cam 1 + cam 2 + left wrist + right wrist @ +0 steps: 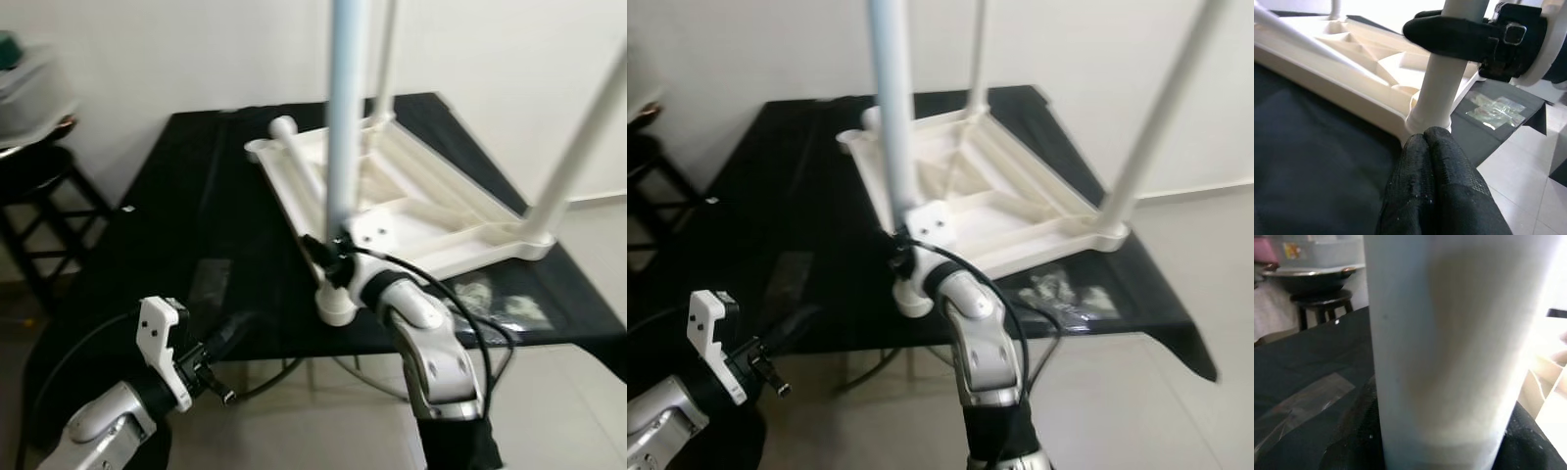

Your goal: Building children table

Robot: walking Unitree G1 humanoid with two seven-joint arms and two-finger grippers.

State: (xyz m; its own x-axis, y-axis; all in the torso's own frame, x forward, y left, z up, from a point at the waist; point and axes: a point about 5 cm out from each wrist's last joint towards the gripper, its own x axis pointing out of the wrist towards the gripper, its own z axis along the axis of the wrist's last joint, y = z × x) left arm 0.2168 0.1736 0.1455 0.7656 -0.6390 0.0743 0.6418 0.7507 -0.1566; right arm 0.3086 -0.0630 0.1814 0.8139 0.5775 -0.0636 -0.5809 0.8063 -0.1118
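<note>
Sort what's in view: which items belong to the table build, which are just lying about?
Job:
upturned white tabletop
near leg, gripped by the right gripper
loose leg lying on the tabletop
left gripper, shut, over the black table

Lying about:
plastic bag
dark stool

Black table (196,225) w/ upturned white kids' tabletop (431,211) & plastic bag (495,299) on it.

The upturned children's table (411,206) looks like smooth, cream plastic; the worktop (196,255) wears matt black cloth with glossy clear tape (495,299).
</note>
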